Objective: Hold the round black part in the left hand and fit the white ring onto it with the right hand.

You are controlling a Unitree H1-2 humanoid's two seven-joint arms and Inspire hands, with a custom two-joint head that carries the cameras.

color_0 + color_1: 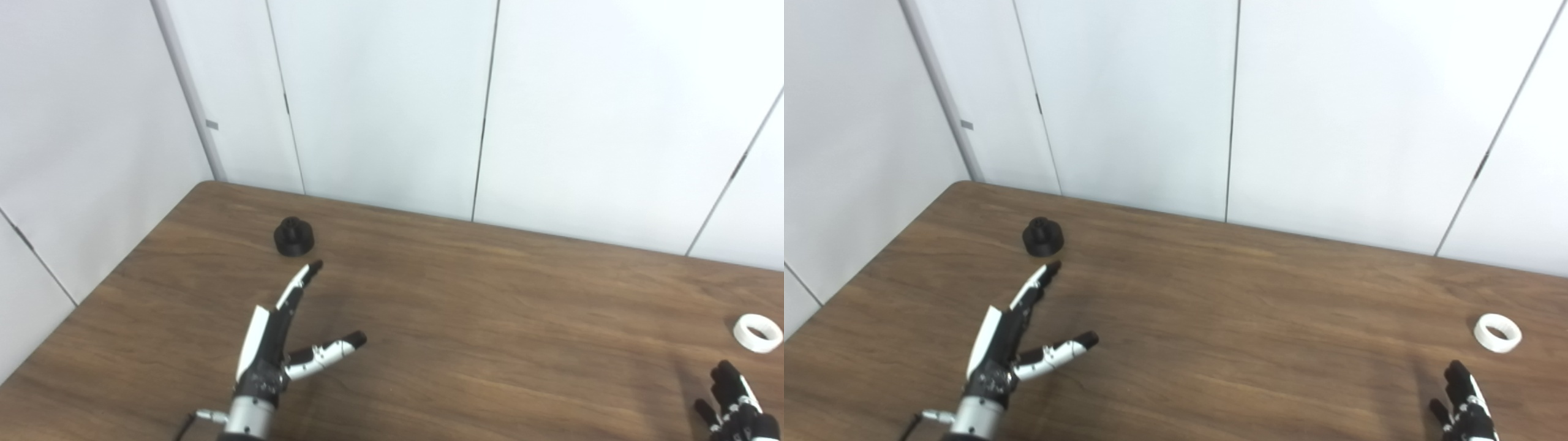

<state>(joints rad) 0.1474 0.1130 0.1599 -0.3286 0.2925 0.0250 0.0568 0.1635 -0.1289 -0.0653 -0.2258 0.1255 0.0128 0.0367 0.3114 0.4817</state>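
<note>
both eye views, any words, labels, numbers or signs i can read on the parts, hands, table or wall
None: no readable text in either view.
Round black part: no marking visible.
White ring: plain.
Left hand and right hand: no legible label.
Small grey tag on the wall strip: too small to tell whether it carries text.

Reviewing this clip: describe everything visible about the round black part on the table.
The round black part is a small matte black disc with a narrower raised hub on top, plastic by the look. It stands flat and upright, hub up, on the wooden table near the far left corner. Nothing touches it: the open left hand points its fingers toward it, a gap short of it.
</note>
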